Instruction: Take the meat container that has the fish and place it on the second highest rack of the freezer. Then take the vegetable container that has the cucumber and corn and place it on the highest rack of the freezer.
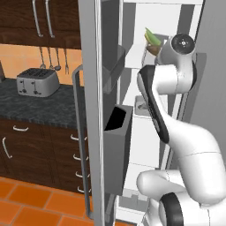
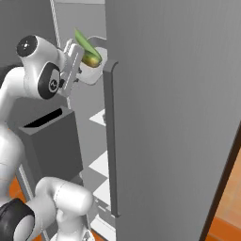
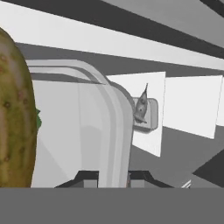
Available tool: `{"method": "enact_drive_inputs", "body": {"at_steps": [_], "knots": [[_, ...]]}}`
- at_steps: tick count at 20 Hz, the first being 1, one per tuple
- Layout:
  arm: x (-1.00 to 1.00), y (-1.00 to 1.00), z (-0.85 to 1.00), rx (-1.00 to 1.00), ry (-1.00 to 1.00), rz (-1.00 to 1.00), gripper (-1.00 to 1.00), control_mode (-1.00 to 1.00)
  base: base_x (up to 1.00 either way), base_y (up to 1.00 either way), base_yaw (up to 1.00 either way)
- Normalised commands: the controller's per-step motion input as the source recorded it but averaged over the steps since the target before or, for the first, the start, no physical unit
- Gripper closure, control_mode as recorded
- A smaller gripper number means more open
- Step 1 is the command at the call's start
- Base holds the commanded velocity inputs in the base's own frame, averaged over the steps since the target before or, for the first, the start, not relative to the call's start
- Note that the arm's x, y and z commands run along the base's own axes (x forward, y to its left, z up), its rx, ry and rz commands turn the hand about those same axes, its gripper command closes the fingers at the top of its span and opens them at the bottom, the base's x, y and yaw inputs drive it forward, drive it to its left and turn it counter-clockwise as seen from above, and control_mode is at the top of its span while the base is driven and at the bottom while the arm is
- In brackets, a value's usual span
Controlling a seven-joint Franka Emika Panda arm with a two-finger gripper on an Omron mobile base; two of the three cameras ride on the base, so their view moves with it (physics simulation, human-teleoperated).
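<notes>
Hand view shows the pincer (image 3: pixel 113 178) clamped on the rim of the white vegetable container (image 3: pixel 83 131), its two dark tips on either side of the wall. The cucumber (image 3: pixel 15 113) lies inside, knobbly and olive green, close to the lens. Farther off, the fish (image 3: pixel 141 107) sits in its own small tray (image 3: pixel 151 114) on a white shelf (image 3: pixel 188 105) of the freezer (image 2: pixel 179 117). Right base view has the arm holding the container high inside the open freezer, level with the upper shelves, green husk and the corn (image 2: pixel 92 59) showing above its rim. Left base view shows a toaster (image 1: pixel 37 82) on the dark tabletop (image 1: pixel 39 108) beside the freezer door.
</notes>
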Motion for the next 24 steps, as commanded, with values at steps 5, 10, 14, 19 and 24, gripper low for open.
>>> {"method": "enact_drive_inputs", "body": {"at_steps": [5,10,14,19,24], "knots": [[0.70,-0.06,0.00,0.00,0.00,0.00,1.00,-1.00,0.00,0.00,0.00],[0.68,-0.19,0.00,0.00,0.00,0.00,1.00,-1.00,0.00,0.00,0.00],[0.63,-0.08,0.00,0.00,0.00,0.00,1.00,-1.00,0.00,0.00,0.00],[0.36,-0.10,-0.08,0.00,0.00,0.01,1.00,-1.00,0.00,0.00,0.00],[0.50,-0.13,-0.20,0.00,0.00,0.01,1.00,-1.00,0.00,0.00,0.00]]}}
